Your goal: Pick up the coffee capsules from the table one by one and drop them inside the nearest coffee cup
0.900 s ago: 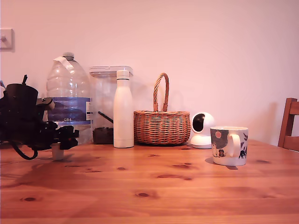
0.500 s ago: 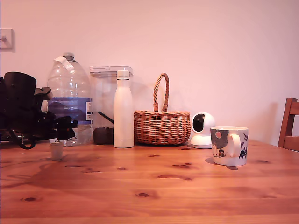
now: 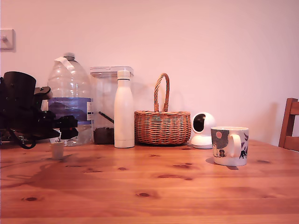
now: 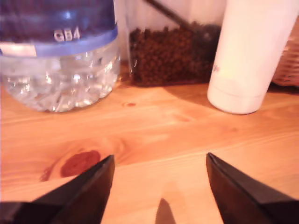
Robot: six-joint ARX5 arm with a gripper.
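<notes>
**Capsule free beneath the raised arm**

Lifted off since before, the black gripper [image 4: 159,186] hangs spread and empty above the tiny cream-beige tapered capsule [image 3: 57,150], standing at nine o'clock on the pine table [image 3: 154,186]. Probably light, thin-walled, slippery: pinch beneath its rim.

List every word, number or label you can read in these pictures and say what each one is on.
"GB4": white letters on the blue label of the large clear water bottle, hidden behind the gripper in the exterior view.
The coffee cup carries only dark figures and an orange-red dot, no text.
Nothing else shows readable text.
</notes>
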